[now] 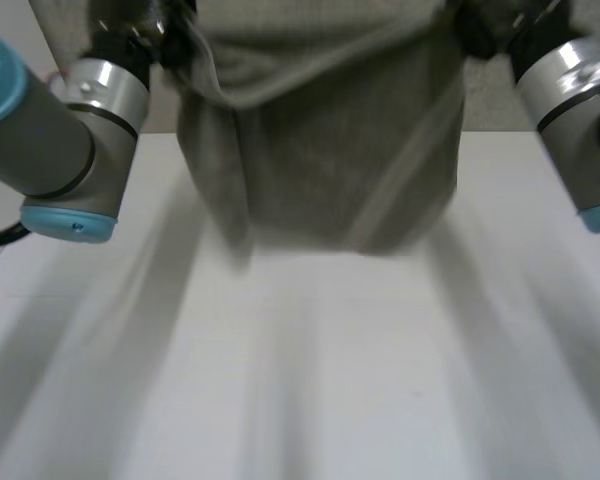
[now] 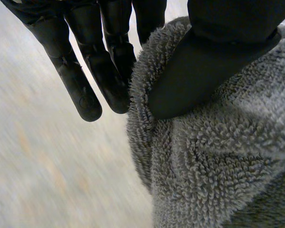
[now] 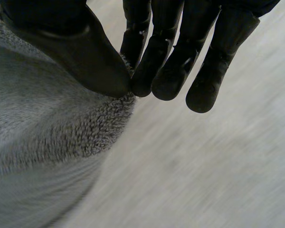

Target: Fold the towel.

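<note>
Holding the towel (image 1: 320, 150) up by its top edge is the step in hand, I'd say, and it looks to hang clear of the worktop (image 1: 310, 380) between the two arms. The left hand (image 2: 213, 61) has its thumb clamped on the cloth against the fingers (image 2: 109, 76). The right hand (image 3: 76, 52) pinches the other end the same way, with terry caught between thumb tip and fingertips. To do this bit well, I'd hold both pinches tight and the hands level so the top edge is taut. Then lower slowly so the bottom hem lands first and lays flat without bunching. The right pinch looks thin, just at the edge, so a jerk could pull it free.
</note>
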